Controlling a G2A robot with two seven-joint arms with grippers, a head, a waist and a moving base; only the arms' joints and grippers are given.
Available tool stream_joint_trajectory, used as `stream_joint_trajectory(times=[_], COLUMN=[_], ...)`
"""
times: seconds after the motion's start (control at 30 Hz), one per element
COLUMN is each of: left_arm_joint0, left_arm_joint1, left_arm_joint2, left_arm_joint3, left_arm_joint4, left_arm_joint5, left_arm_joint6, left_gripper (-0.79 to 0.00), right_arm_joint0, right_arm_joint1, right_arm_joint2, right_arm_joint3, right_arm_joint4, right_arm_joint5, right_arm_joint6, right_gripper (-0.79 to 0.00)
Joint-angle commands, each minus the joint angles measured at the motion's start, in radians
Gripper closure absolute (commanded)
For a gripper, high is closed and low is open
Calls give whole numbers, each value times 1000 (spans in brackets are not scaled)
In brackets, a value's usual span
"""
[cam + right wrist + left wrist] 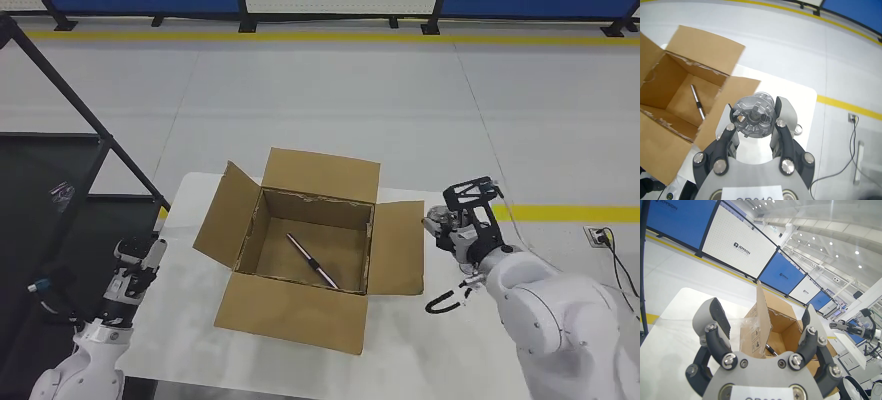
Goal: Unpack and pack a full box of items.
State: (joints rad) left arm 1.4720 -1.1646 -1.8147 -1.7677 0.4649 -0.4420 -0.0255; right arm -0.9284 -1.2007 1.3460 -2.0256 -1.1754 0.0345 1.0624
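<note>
An open brown cardboard box (290, 312) is set on the white bench (420, 340), with a slim silver metal rod (313, 261) lying inside. A round grey cast-metal part (751, 113) is grasped by the right end effector (755, 108) beside one box flap. The left end effector (762, 309) is seen released, near the opposite flap.

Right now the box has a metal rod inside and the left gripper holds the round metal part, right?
No, the right gripper holds the round metal part; the right wrist view shows it. The metal rod is inside the box.
</note>
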Motion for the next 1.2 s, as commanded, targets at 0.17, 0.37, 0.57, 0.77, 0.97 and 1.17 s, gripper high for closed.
stream_joint_trajectory(times=[0.17, 0.37, 0.57, 0.77, 0.97, 1.17], left_arm_joint0=[40, 65, 69, 54, 47, 47], left_arm_joint1=[-1, -1, -1, -1, -1, -2], left_arm_joint2=[-58, -95, -106, -95, -91, -92], left_arm_joint3=[3, 4, 2, 0, 4, 5], left_arm_joint4=[-41, -60, -66, -57, -52, -50], left_arm_joint5=[2, 0, 3, 2, -1, -1], left_arm_joint6=[39, 51, 42, 25, 19, 18], left_gripper=[-785, -785, -785, -785, -785, -785], right_arm_joint0=[348, 606, 726, 768, 785, 802], right_arm_joint1=[-69, -194, -337, -440, -505, -543], right_arm_joint2=[-341, -643, -811, -879, -906, -905], right_arm_joint3=[378, 862, 1250, 1475, 1613, 1693], right_arm_joint4=[175, 339, 471, 496, 483, 487], right_arm_joint5=[-86, -131, -191, -207, -201, -230], right_arm_joint6=[-38, -82, -178, -265, -319, -338], right_gripper=[0, 0, 0, 0, -323, -434])
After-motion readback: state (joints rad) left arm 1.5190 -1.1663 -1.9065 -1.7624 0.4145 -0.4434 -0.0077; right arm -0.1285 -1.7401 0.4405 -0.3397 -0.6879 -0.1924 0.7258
